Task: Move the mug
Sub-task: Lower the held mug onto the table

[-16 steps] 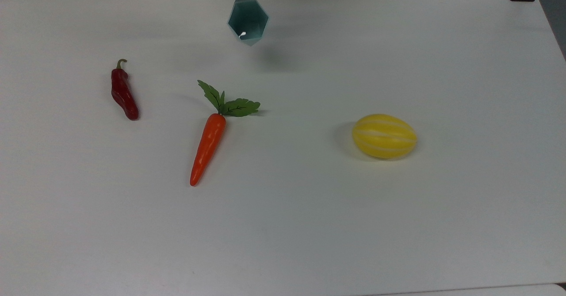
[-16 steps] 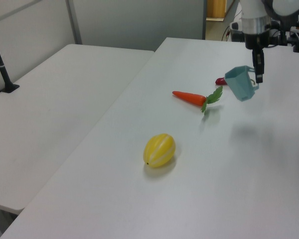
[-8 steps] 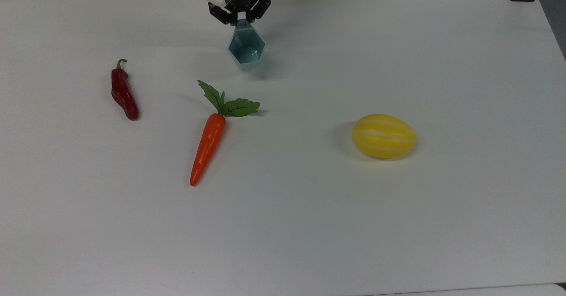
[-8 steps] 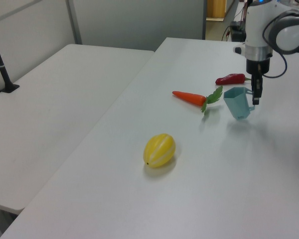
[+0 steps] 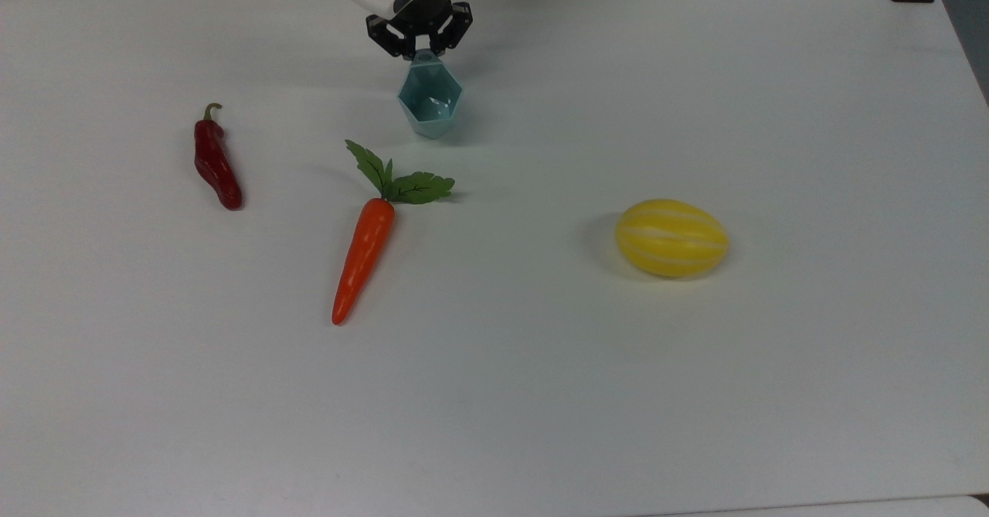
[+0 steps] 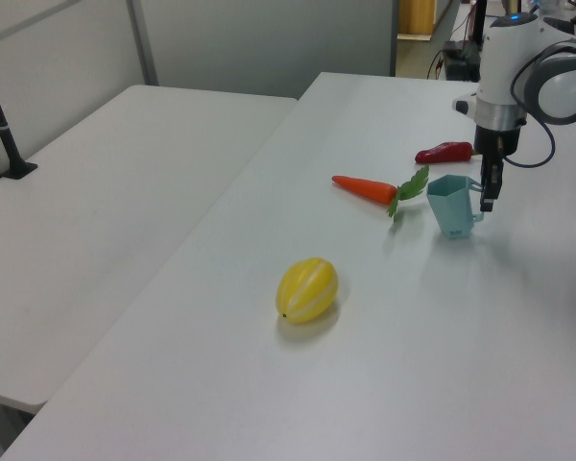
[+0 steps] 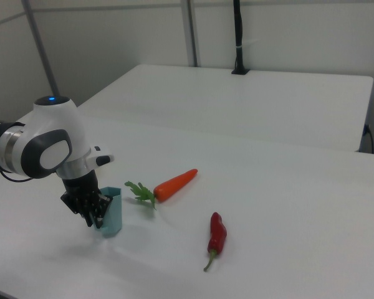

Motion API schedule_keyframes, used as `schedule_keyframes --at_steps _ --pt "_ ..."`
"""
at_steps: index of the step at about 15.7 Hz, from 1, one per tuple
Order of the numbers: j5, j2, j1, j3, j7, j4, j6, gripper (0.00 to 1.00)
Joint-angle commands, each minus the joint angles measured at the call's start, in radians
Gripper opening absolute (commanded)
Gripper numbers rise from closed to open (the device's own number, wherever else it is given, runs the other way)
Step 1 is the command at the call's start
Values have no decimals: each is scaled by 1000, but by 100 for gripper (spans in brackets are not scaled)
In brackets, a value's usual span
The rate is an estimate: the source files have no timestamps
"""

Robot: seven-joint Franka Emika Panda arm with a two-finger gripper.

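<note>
I see the mug (image 5: 429,104) upright on the white worktop (image 5: 695,386), just past the carrot (image 5: 363,258) leaves. My pincer (image 5: 423,54) sits closed on its rim tab. Pale teal plastic, faceted hexagonal walls tapering down; glossy red chili (image 5: 215,164) and ribbed yellow melon (image 5: 671,237) well apart.

Bright, even overhead light, soft faint shadows under objects, mild glare on white table (image 5: 695,393), slightly soft focus.

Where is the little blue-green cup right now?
In the top view, the mug stands upright on the white table near its far edge, just above the carrot's leaves, with the gripper at its rim.
</note>
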Motion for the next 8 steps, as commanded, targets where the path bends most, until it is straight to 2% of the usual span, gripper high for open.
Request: schedule_keyframes --at_steps 1,5,7,8 --pt "20 -7 -1 -3 21 -27 25 28" --pt "20 -7 0 -3 50 -23 16 40" --pt "20 -9 -1 -3 61 -17 -13 50" --pt "22 -9 -3 -3 63 -14 -27 59"
